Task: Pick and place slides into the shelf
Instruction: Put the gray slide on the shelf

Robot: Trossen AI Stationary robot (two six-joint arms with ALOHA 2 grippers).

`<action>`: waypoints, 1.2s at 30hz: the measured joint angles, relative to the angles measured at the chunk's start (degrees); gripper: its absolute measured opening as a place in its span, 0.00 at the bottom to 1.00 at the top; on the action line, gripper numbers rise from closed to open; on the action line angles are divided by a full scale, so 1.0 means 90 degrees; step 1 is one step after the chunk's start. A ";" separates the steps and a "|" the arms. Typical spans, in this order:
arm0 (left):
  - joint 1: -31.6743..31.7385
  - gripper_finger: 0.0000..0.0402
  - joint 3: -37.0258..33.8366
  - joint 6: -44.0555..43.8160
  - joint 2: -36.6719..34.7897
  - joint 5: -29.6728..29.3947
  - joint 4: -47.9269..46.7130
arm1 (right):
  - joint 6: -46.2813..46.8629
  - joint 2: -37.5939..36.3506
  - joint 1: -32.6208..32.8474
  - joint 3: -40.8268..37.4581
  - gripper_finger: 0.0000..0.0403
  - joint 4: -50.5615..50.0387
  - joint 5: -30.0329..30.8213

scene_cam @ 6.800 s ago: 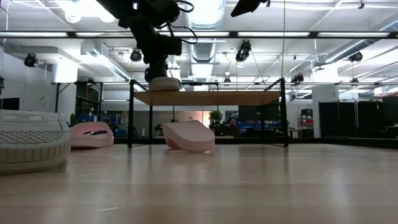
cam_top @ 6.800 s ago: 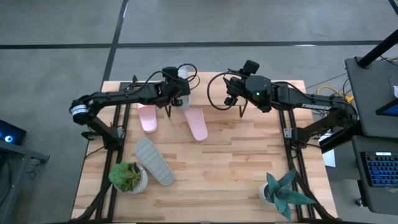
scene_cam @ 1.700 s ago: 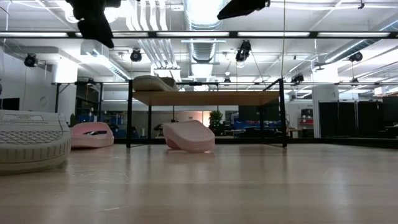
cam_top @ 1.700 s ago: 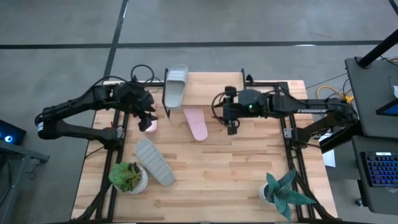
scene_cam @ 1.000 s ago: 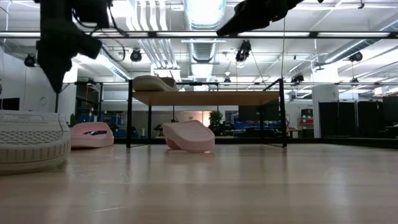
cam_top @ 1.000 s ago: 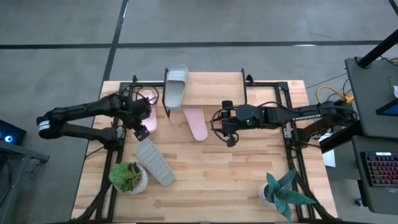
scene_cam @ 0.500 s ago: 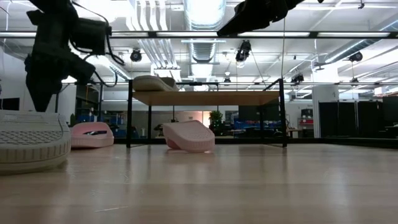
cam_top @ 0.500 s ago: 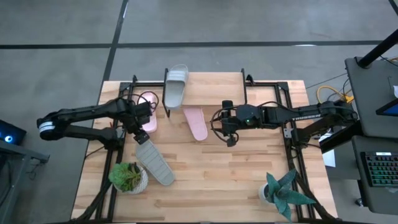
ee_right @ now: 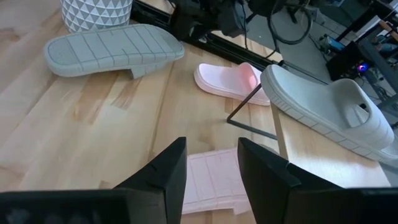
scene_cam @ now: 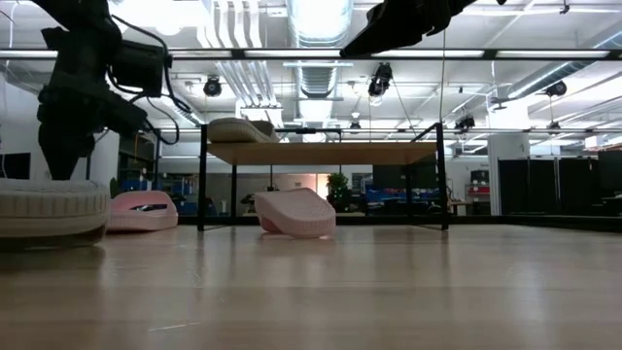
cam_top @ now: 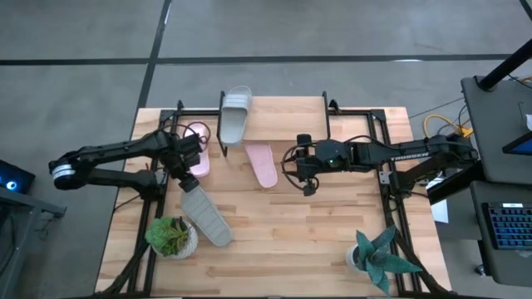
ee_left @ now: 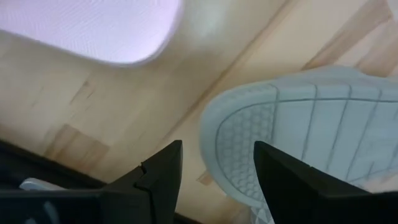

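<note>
A grey slide point(cam_top: 208, 218) lies sole up near the left front; its far end point(ee_left: 249, 137) lies under my left gripper point(cam_top: 185, 177). That gripper points down and is open, with one finger over the sole and the other past its edge. A pink slide point(ee_right: 227, 81) lies strap up beside the left arm. Another pink slide point(cam_top: 264, 166) lies sole up mid-table. A second grey slide point(cam_top: 234, 116) rests on the left end of the shelf point(cam_top: 287, 120). My right gripper point(cam_top: 302, 166) hangs open just right of the sole-up pink slide. My left gripper comes at the grey slide from above, fingers apart. One finger point(ee_left: 280, 177) stands over the sole's far end point(ee_left: 245, 155), the other over bare table past the edge. The finger hides the place of contact. The slide point(scene_cam: 49, 209) lies level, sole up, on the table.
A potted plant point(cam_top: 170, 237) in a patterned white pot stands just near of the grey slide. A second plant point(cam_top: 382, 257) stands at the front right. Black frame rails run along both table sides. The shelf's thin black legs point(ee_right: 249, 106) stand beside the pink slides.
My left gripper has come down onto the far end of the sole-up grey slide. In the low view that slide has tipped: its near end has risen and its sole, which faced the camera, now lies level. My right arm has also come down.
</note>
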 joint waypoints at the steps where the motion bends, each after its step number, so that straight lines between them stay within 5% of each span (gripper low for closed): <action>1: -0.0001 0.46 0.0039 0.0014 0.0011 0.0001 -0.0004 | 0.0000 0.0000 0.0000 0.0000 0.33 0.0000 0.0000; 9: -0.0001 0.46 0.0270 0.0276 0.0066 0.0094 -0.0125 | 0.0000 0.0000 0.0000 0.0000 0.32 0.0005 0.0000; 20: 0.0096 0.52 0.0462 -0.0228 0.0157 0.2349 -0.0143 | 0.0002 0.0000 -0.0002 0.0000 0.32 0.0002 0.0000; 27: 0.0096 0.75 0.0497 0.0235 0.0394 0.2325 -0.0199 | 0.0002 0.0000 -0.0001 0.0000 0.31 0.0001 0.0000; 33: 0.0161 0.82 0.0486 0.0454 0.0656 0.0553 -0.0638 | 0.0002 0.0000 -0.0002 0.0002 0.31 -0.0040 0.0000; 36: 0.0301 0.82 0.0448 0.0478 0.0774 0.0567 -0.0711 | 0.0002 0.0000 -0.0001 0.0002 0.31 -0.0068 0.0000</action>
